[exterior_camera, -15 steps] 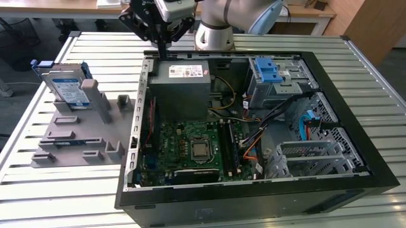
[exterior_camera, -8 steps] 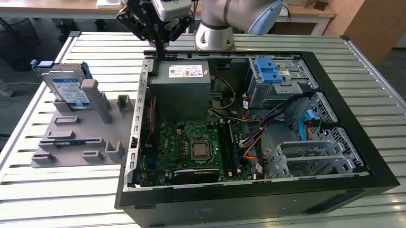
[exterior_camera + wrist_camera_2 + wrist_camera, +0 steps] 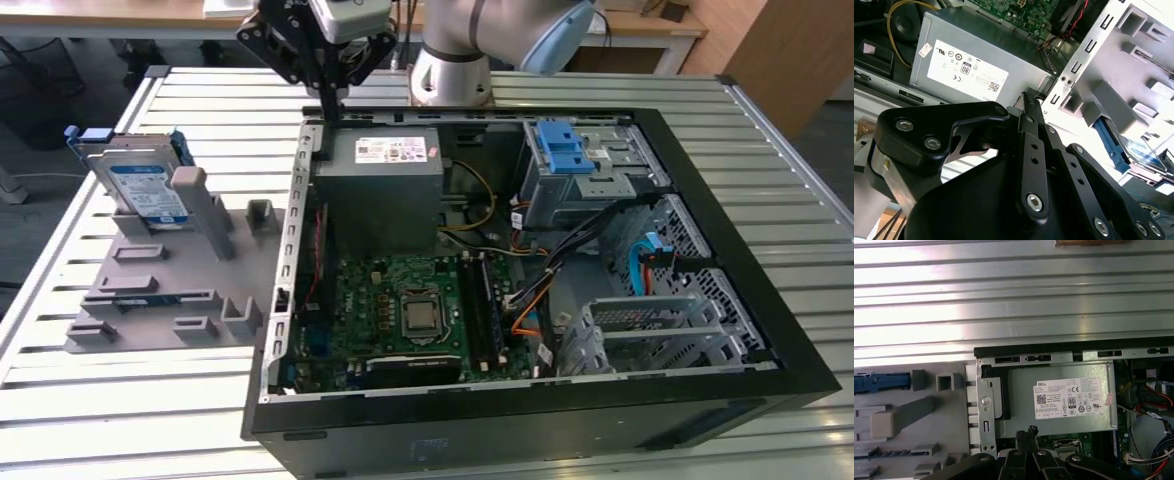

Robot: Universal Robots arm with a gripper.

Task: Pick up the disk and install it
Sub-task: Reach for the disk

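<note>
The disk (image 3: 144, 188) stands on edge in a slot of the grey holder plate (image 3: 160, 295), at the exterior view's left beside the open computer case (image 3: 747, 210). It is silver with a white-and-blue label and blue side rails. Both wrist views catch its blue rail (image 3: 1108, 137) (image 3: 879, 382). My gripper (image 3: 327, 100) hangs over the case's far left corner, above the grey power supply box (image 3: 380, 190). Its black fingers (image 3: 1026, 100) lie together with nothing between them, so it is shut and apart from the disk.
Inside the case are a green motherboard (image 3: 400, 310), a blue latch on a metal cage (image 3: 567, 150), a bare metal drive cage (image 3: 654, 330) and loose cables. The holder plate carries several grey upright posts. Everything rests on a ribbed metal table (image 3: 774, 130).
</note>
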